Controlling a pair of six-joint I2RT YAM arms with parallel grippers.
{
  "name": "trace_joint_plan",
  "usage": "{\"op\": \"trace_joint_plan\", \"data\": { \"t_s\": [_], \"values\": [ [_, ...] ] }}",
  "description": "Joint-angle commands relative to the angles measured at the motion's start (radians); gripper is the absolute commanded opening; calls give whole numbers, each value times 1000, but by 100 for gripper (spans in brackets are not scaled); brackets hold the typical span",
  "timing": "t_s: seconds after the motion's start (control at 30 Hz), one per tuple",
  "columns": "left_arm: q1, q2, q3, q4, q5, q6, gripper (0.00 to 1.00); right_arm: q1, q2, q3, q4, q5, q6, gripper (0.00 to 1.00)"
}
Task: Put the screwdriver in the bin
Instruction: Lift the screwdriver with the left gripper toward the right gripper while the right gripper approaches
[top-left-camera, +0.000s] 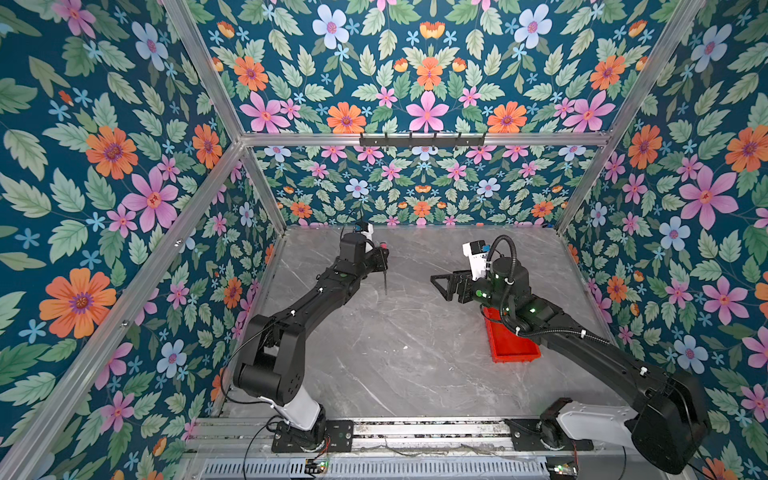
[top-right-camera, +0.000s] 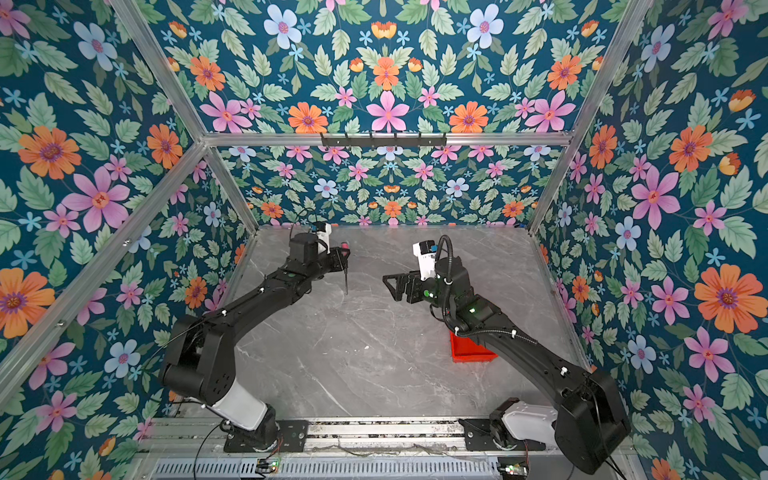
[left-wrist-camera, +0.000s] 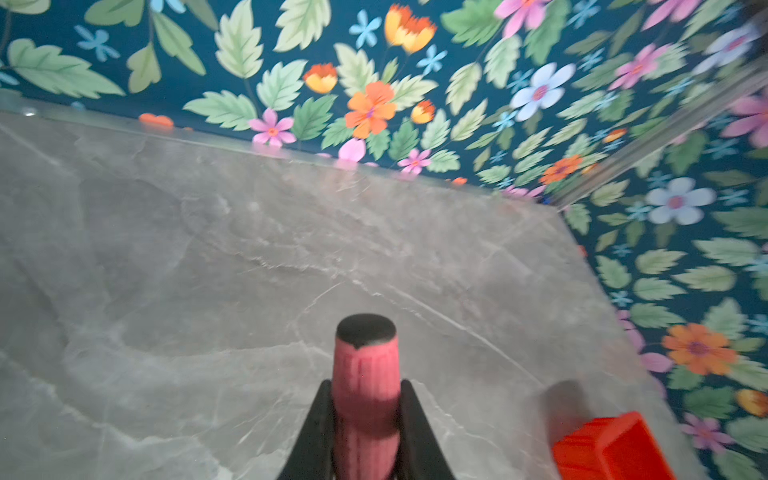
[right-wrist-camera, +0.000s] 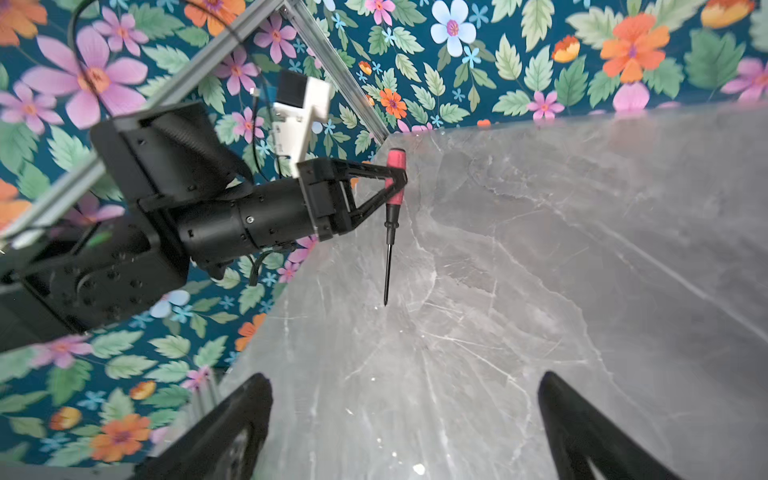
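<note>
In the right wrist view the screwdriver (right-wrist-camera: 390, 208) hangs upright above the grey table, red-pink handle up and thin dark shaft pointing down. My left gripper (right-wrist-camera: 397, 178) is shut on its handle. Both top views show this just left of the middle of the table: left gripper (top-left-camera: 382, 258) (top-right-camera: 343, 259), screwdriver (top-left-camera: 385, 280) (top-right-camera: 345, 280). The left wrist view shows the handle (left-wrist-camera: 365, 374) clamped in the left gripper (left-wrist-camera: 365, 392). The red bin (top-left-camera: 509, 347) (top-right-camera: 467, 352) (left-wrist-camera: 615, 449) lies at the right, partly under my right arm. The right gripper (top-left-camera: 436, 286) (top-right-camera: 388, 286) (right-wrist-camera: 403, 380) is open and empty, facing the screwdriver.
The marble table (top-left-camera: 395, 353) is walled by floral panels on three sides, with aluminium posts at the corners. A black hook rail (top-left-camera: 422, 139) hangs on the back wall, high above the table. Both arm bases sit on a rail along the front edge.
</note>
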Motion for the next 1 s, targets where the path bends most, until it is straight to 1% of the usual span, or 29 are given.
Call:
{"op": "trace_joint_plan", "data": {
  "t_s": [0.0, 0.17, 0.27, 0.4, 0.5, 0.63, 0.77, 0.87, 0.9, 0.97],
  "values": [
    [6, -37, -29, 187, 175, -125, 0, -8, 30, 4, 128, -135, 209, 99],
    [6, -52, -56, 357, 326, -249, 0, -9, 104, 6, 315, -187, 279, 99],
    [5, -51, -76, 442, 391, -302, 0, -9, 152, 33, 371, -225, 298, 99],
    [3, -60, -106, 544, 446, -365, 0, -8, 204, 67, 405, -265, 297, 91],
    [3, -62, -127, 640, 472, -438, 0, -8, 238, 85, 402, -282, 294, 81],
    [-6, -51, -139, 729, 487, -523, 0, -2, 286, 108, 412, -300, 283, 54],
    [-17, -44, -149, 787, 487, -566, 0, 17, 312, 140, 381, -299, 234, 42],
    [-22, -45, -152, 793, 489, -569, 0, 26, 328, 148, 384, -300, 236, 35],
    [-23, -45, -154, 796, 491, -569, 0, 27, 333, 148, 390, -299, 241, 31],
    [-26, -46, -157, 798, 497, -571, 0, 28, 340, 147, 401, -295, 253, 25]
  ]
}}
